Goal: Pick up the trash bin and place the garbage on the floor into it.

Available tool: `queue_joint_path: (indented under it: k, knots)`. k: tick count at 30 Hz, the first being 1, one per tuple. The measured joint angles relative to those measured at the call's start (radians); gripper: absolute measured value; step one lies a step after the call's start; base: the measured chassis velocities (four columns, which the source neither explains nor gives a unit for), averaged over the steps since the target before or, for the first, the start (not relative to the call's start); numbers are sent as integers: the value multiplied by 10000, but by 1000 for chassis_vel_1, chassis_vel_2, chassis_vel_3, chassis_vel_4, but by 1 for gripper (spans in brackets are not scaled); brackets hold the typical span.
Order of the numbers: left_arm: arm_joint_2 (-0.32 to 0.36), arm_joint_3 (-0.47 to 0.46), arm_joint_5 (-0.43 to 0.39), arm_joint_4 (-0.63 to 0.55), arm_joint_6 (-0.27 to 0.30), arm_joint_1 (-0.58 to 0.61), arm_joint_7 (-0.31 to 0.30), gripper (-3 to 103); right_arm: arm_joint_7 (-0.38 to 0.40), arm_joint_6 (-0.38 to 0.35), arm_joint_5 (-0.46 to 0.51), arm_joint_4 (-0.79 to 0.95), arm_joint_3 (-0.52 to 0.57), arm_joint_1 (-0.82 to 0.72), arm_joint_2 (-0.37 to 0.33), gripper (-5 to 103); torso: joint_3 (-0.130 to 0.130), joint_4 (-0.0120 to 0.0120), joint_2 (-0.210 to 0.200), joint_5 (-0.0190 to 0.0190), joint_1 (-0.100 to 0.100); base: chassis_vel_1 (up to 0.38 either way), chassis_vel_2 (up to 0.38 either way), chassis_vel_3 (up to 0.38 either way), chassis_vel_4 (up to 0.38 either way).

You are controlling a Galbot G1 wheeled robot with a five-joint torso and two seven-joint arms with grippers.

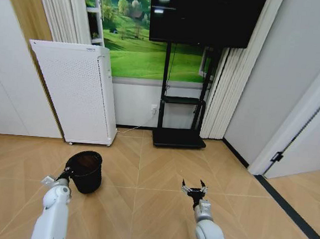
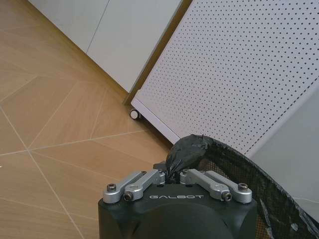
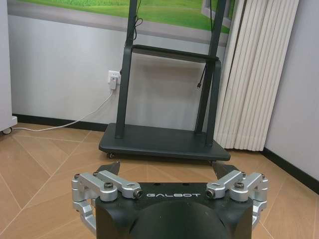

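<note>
With the left end effector point(image 1: 67, 172) clamped on the trash bin point(image 1: 85, 170) rim, near the white cabinet point(image 1: 76, 91), I keep it level; right end effector point(image 1: 194, 187) hovers open above the floor point(image 1: 156, 169).

In our left wrist view, the left tool point(image 2: 174, 175) pinches the trash bin point(image 2: 259, 184), whose far side runs off the edge. The bin's bunched liner hides the left tool's fingertips. Our head view cuts the TV point(image 1: 207, 15) at the top.
</note>
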Motion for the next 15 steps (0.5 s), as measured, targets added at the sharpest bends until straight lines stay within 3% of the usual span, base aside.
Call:
queue_joint_path:
  k: [13,15]
  knots:
    - [328,1,-42,956,-241,-330,236,4,-2,-39,0,-204,-170,171,7,100,0,1,0,0,0,0,0,0,0]
    - [380,0,-90,1057,-245,-364,288,8,-14,-44,-1,-235,-198,211,-5,100,-1,0,0,0,0,0,0,0,0]
